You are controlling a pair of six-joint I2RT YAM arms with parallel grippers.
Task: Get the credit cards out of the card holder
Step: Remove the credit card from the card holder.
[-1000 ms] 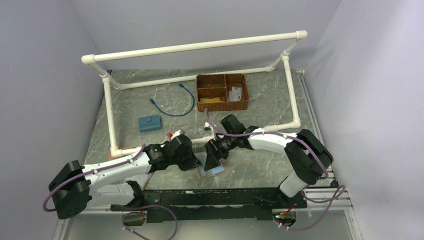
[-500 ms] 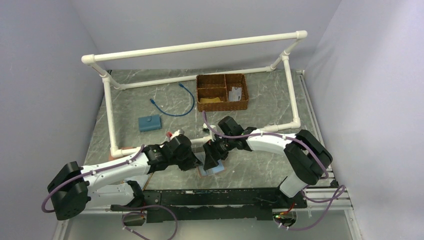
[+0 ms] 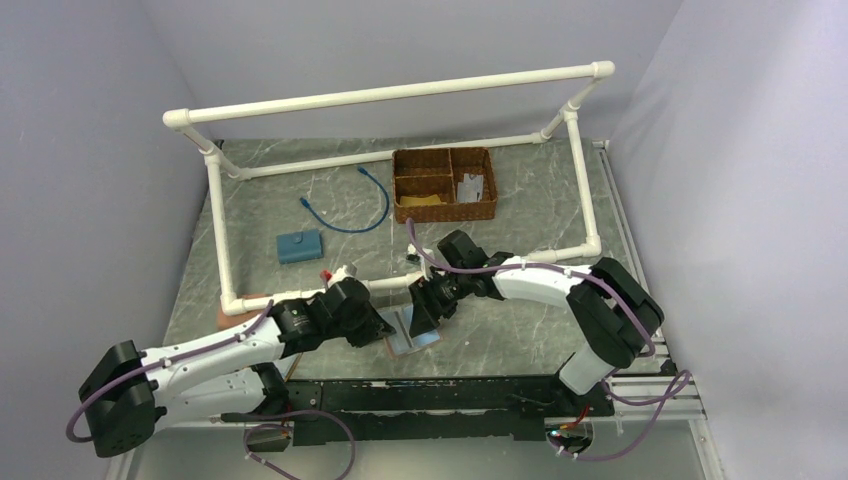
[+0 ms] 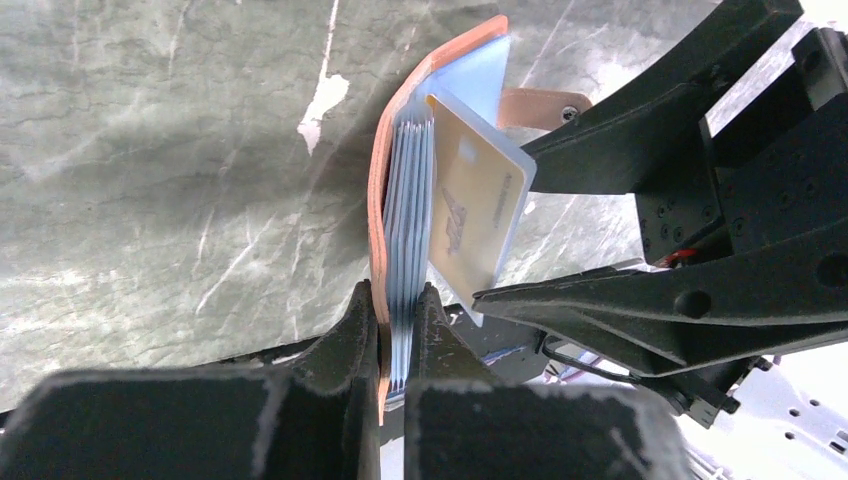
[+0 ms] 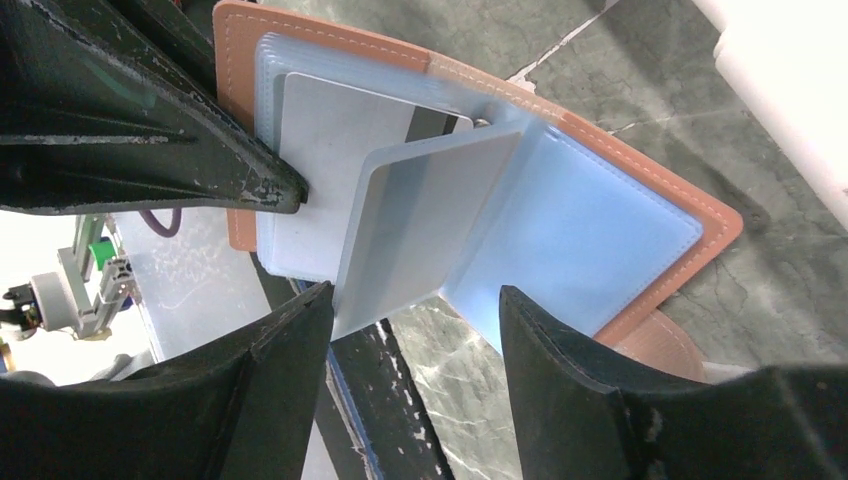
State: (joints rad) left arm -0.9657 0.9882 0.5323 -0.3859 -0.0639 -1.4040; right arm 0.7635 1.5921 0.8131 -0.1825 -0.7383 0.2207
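the left pincer (image 3: 385, 330) and right pincer (image 3: 420, 320) crowd the card holder (image 3: 415, 342) from both sides at the near worktop (image 3: 530, 200) edge, with little gap between them. the white pipe frame (image 3: 390, 95) bars the way just behind with its low front rail. beyond it stand a wicker basket (image 3: 445, 213), a blue wallet (image 3: 299, 245) and a blue cable (image 3: 385, 205).

card holder (image 4: 377, 200) base within left claw (image 4: 398, 305)

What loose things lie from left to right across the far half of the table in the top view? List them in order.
small blue wallet → blue cable → wicker basket
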